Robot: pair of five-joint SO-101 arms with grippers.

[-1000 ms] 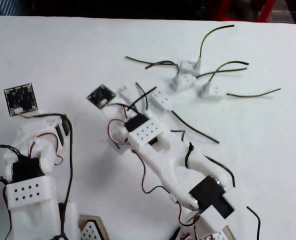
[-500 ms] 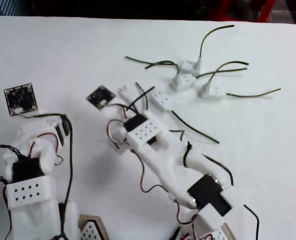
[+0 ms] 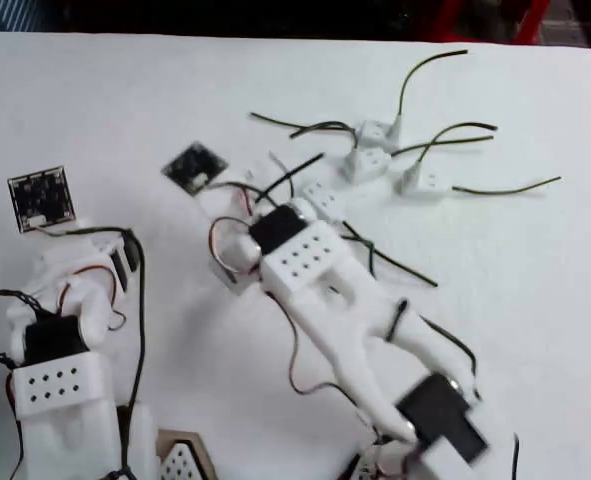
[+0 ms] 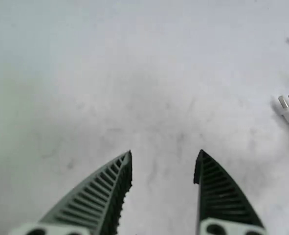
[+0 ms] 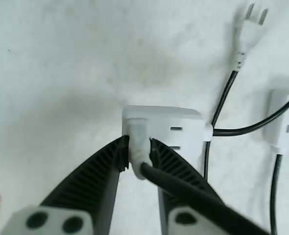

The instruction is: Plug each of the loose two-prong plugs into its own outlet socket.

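Note:
My right gripper (image 5: 138, 147) is shut on a white two-prong plug (image 5: 137, 142) with a black cord. The plug stands against the face of a white outlet block (image 5: 178, 128), beside a free pair of slots; its prongs are hidden. A loose plug (image 5: 249, 19) lies beyond the block with its prongs bare. In the high view the right arm (image 3: 305, 258) covers part of that outlet block (image 3: 323, 198). My left gripper (image 4: 164, 161) hangs open over bare table, with a loose plug (image 4: 287, 105) far off to its side.
Three more outlet blocks (image 3: 375, 132) (image 3: 365, 164) (image 3: 423, 182) with black cords lie at the back right. Two black camera boards sit on the arms' wrists. The left arm (image 3: 60, 320) stands at the near left.
The right arm has pushed forward, away from the near edge, with the plug in its gripper. The black camera board on its wrist has moved up and left. The left arm has kept still.

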